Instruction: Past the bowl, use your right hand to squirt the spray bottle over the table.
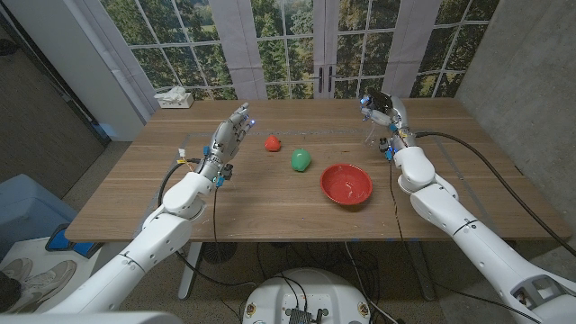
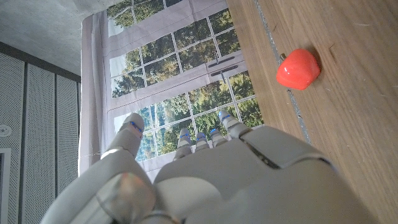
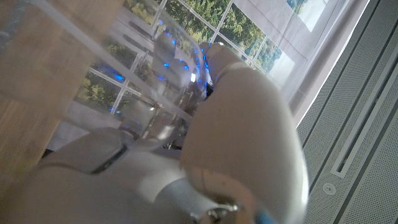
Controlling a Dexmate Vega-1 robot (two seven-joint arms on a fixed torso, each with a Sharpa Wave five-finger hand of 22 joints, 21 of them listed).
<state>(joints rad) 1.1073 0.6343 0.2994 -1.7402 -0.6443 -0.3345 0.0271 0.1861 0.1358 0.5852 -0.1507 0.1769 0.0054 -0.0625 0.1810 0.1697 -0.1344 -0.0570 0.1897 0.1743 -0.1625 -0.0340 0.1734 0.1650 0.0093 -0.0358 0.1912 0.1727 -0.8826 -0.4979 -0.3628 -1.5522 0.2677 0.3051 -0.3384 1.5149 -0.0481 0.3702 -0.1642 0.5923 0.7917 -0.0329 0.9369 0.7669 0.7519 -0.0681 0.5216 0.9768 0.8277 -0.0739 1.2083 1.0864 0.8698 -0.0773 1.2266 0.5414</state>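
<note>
Landmark: round red plastic bowl (image 1: pixel 346 184), on the wooden table (image 1: pixel 270 202) right of centre. Far to the left of the bowl, toward the table's far left corner, a white tissue box (image 1: pixel 174 98). Left hand (image 1: pixel 229 137) raised above the table well left of the bowl, fingers extended and slightly apart, holding nothing; the left wrist view shows its fingertips (image 2: pixel 186 138) reaching toward the window, and a small red strawberry-shaped toy (image 2: pixel 298 68) on the wood beside it. In the head view that red toy (image 1: pixel 272 142) lies between the left hand and the bowl, with a green rounded pepper-like toy (image 1: pixel 301 159) just left of the bowl. Beyond the bowl and to its right, the right hand (image 1: pixel 383 115) is raised with a clear plastic spray bottle (image 1: pixel 371 135) in its grasp, barely visible from the head camera. The right wrist view is blurred, but shows the transparent bottle (image 3: pixel 155 93) pressed against the right hand's palm, fingers wrapped around it.
</note>
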